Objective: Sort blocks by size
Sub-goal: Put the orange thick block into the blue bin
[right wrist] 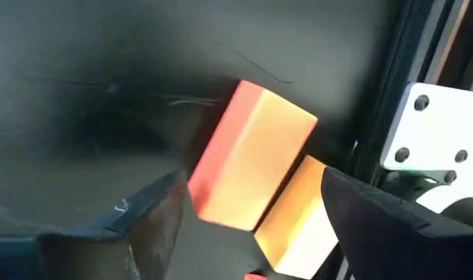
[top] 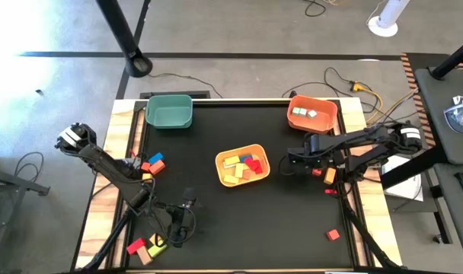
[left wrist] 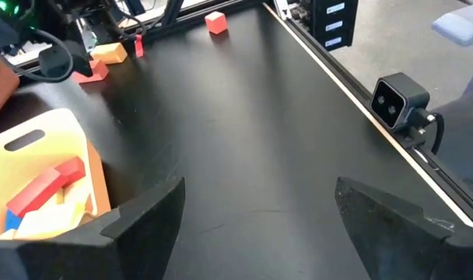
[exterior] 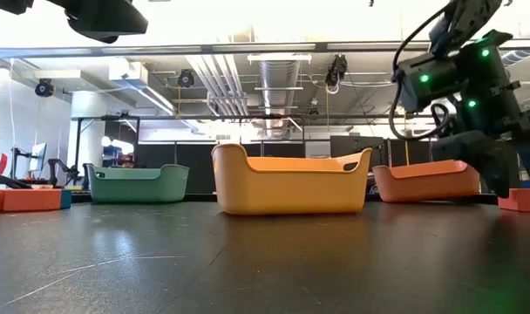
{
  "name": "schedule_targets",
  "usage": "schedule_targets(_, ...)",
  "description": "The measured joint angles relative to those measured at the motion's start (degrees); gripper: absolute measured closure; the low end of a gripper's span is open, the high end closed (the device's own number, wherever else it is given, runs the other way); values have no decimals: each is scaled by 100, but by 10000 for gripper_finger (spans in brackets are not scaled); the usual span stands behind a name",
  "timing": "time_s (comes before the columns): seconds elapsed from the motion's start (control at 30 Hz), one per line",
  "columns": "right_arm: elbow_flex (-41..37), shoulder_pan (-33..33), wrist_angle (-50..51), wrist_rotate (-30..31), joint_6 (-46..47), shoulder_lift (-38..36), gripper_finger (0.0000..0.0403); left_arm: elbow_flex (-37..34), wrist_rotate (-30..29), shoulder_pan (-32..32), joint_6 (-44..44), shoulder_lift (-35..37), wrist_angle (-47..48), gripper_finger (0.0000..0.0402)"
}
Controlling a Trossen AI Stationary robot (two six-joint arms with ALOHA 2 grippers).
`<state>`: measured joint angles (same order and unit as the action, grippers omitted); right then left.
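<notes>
- Filling the right wrist view, a red block (right wrist: 225,159) lies on the black mat (top: 247,205) with an orange block (right wrist: 295,218) at its near side; the right gripper (right wrist: 252,210) hangs just over them with its fingers (right wrist: 143,214) spread and nothing between them.
- From above, the right gripper (top: 286,160) sits near the mat's right edge, just below the orange bin (top: 313,113), with those two blocks (top: 325,174) close by under the arm.
- Spread fingers (left wrist: 143,222) also show on the left gripper (left wrist: 256,214), which holds nothing and hovers over bare mat.
- From above, the left gripper (top: 182,221) is at the mat's lower left, below and left of the yellow bin (top: 243,165).
- Yellow bin: stands mid-mat and holds several blocks (top: 243,167), yellow, red and blue ones among them.
- Orange bin: stands at the top right corner with a few pale blocks (top: 304,113) inside.
- Green bin (top: 169,110): stands at the top left corner; it is empty.
- Loose blocks: a cluster of red, blue and orange ones (top: 151,164) lies at the left edge beside the left arm; another cluster of red, yellow and tan ones (top: 145,247) lies at the lower left corner; a lone small red cube (top: 333,235) lies at the lower right, well apart from the rest.
- A small camera (left wrist: 396,101) is fixed on the table's rail.
</notes>
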<state>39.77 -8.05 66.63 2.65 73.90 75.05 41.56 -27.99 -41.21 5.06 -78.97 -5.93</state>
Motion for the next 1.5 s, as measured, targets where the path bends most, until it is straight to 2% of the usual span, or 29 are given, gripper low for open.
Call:
schedule_targets(0.13,-182,-131,-598,-44,-129,11,140,0,1,-11,-4,0,46,84)
schedule_targets(0.27,-443,-253,-1568,-395,-262,13,163,-2,2,-11,-4,-1,103,84)
schedule_targets(0.5,-502,-148,-1805,-377,-511,8,216,-4,-2,-11,-262,-1,-4,84)
schedule_targets(0.7,-491,18,-1843,-31,-1110,4,276,-311,-35,-15,-1169,-3,-1574,84)
schedule_targets(0.83,-266,425,-1768,165,-1404,-96,277,-878,-3,-5,-1325,9,-2824,84)
schedule_targets(1.03,392,1557,-1705,1385,-1344,-481,277,-1674,43,119,-1376,28,-4970,84)
schedule_targets(1.2,743,2350,-2301,2540,-1815,-504,276,-2316,654,269,-1451,30,-6700,84)
schedule_targets(1.37,740,2770,-3900,3260,-3047,-408,276,-2487,344,526,-1289,18,-6925,84)
schedule_targets(1.5,687,2950,-5488,3360,-4277,-189,275,-2350,256,745,-1210,-147,-6800,84)
